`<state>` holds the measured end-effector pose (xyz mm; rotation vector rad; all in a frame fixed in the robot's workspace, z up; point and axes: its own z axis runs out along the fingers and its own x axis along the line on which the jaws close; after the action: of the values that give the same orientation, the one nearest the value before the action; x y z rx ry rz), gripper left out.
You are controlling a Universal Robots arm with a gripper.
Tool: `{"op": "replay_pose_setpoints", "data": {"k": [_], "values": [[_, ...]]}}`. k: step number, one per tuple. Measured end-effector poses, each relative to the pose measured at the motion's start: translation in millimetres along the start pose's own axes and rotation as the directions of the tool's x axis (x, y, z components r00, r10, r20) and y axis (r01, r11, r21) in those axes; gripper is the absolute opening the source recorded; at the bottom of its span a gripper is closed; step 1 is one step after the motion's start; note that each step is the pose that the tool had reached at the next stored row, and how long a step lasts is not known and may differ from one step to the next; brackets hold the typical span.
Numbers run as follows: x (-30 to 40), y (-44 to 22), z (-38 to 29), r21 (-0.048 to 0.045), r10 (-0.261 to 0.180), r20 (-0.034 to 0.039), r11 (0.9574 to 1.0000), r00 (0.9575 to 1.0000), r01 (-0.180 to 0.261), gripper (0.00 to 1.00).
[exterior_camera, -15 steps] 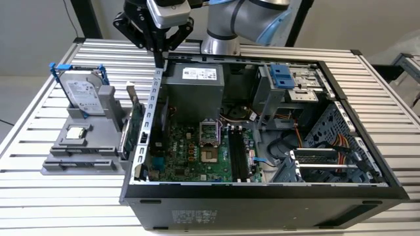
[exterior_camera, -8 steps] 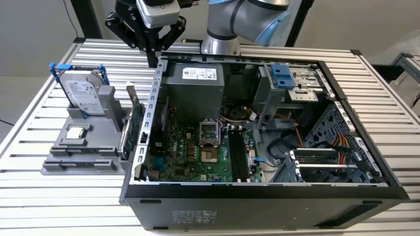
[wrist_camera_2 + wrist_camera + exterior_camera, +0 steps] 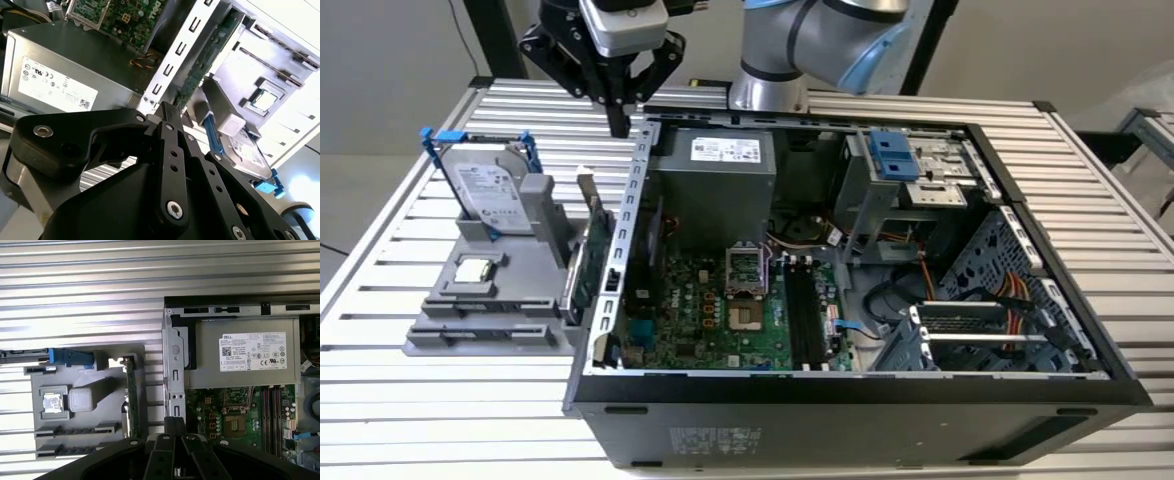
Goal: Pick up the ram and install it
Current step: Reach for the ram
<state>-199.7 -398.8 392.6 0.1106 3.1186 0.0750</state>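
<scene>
Right now gripper (image 3: 620, 122) hangs empty, fingers pressed together, over case (image 3: 854, 395) rear corner. Ram (image 3: 75, 430), prob. 1 of 2 dark strips in grey fixture (image 3: 102, 390), sits well apart. Good pick needs fingers spread & squared across stick's flat faces.

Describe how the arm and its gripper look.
The arm is silver-grey tubing with light blue joint caps. The gripper has a pale silver body and matte black linkage fingers studded with round metal pins.
</scene>
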Motion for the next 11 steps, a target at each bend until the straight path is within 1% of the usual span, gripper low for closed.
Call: {"op": "replay_pose_setpoints", "data": {"k": [11], "values": [[13.6,-1.0,-0.3,0.0001,0.000,-0.0008,1.0000,1.0000,0.000,0.00]]}}
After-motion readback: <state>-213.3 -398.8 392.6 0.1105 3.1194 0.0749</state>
